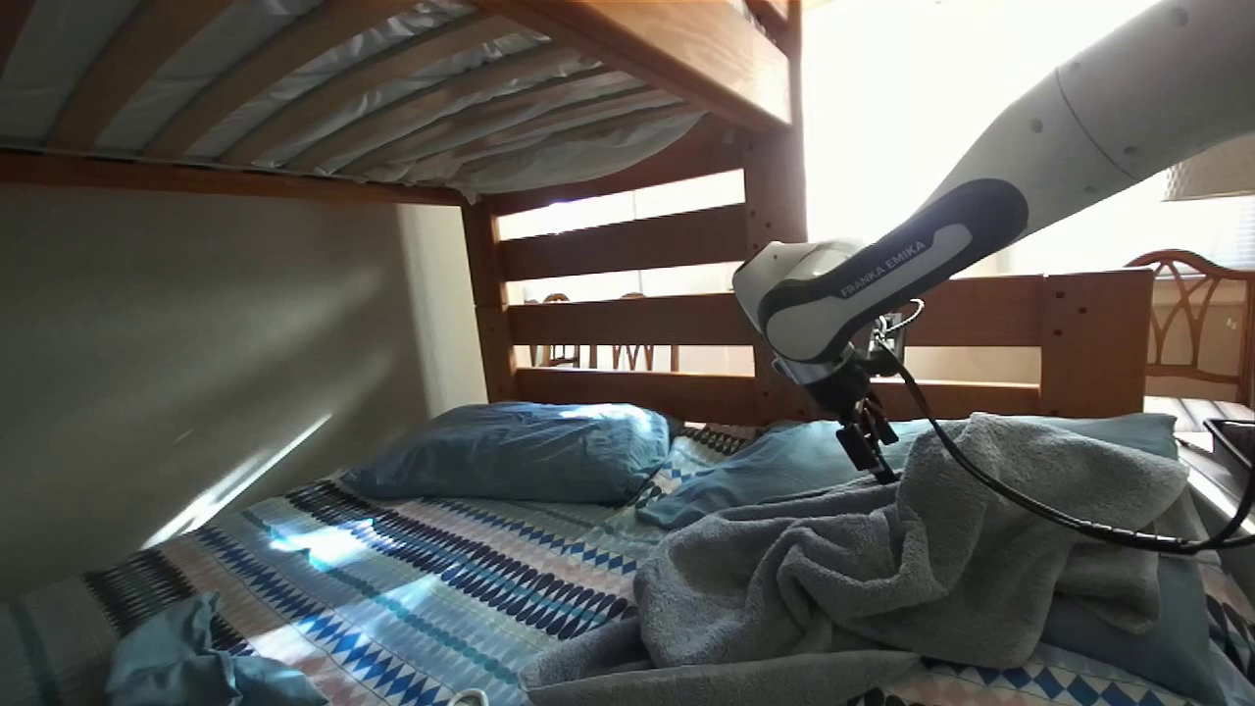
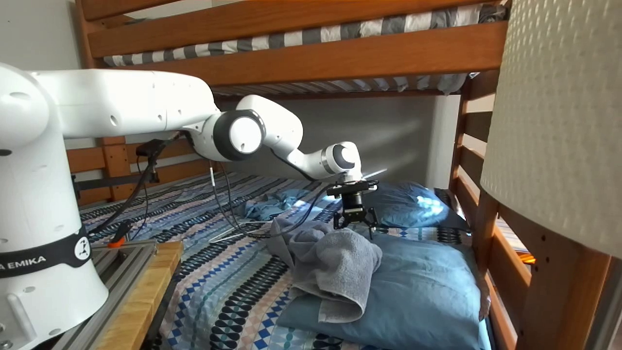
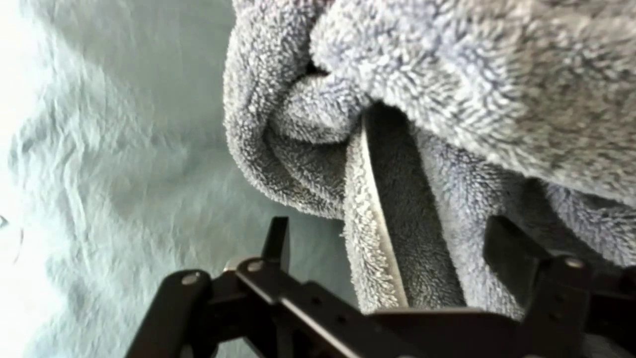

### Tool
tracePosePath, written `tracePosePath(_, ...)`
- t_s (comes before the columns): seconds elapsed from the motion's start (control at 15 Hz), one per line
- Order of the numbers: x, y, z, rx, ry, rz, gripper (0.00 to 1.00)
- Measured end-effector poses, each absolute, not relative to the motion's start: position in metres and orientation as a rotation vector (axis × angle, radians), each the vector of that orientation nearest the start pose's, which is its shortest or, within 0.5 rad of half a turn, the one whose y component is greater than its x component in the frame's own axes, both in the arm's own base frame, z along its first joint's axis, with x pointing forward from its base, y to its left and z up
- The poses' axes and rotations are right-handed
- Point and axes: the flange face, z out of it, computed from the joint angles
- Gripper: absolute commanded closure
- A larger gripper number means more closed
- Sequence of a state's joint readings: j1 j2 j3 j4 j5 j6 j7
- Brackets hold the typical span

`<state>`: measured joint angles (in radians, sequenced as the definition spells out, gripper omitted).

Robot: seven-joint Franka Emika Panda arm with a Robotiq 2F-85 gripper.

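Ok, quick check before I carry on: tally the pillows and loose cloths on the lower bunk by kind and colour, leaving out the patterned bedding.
Gray cloth: 1
Blue pillows: 2, one partly covered
Crumpled blue cloth: 1
Total: 4

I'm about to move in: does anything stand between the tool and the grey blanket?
Nothing visible does. In the wrist view, the open tool faces a fold of the grey blanket, with no other object between them. The blue pillow shows beside the blanket, and in an exterior view the black cable loops off to one side.
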<state>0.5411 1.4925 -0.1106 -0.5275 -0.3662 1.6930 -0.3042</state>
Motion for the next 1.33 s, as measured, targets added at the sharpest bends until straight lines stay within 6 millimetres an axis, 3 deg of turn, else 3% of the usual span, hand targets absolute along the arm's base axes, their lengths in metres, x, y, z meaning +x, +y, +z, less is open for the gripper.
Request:
tracePosePath(0.4,0.699,0.306,0.063,-3.226,-1.591,0.447,0.00)
tracePosePath(0.47,0.700,0.306,0.062,-3.220,-1.606,0.416,0.09)
tracePosePath(0.6,0.702,0.308,0.058,-3.207,-1.628,0.352,0.12)
tracePosePath(0.67,0.703,0.310,0.056,-3.199,-1.638,0.326,0.36)
tracePosePath(0.8,0.701,0.313,0.050,-3.184,-1.648,0.309,0.38)
tracePosePath(1.33,0.695,0.315,0.038,-3.159,-1.655,0.325,0.96)
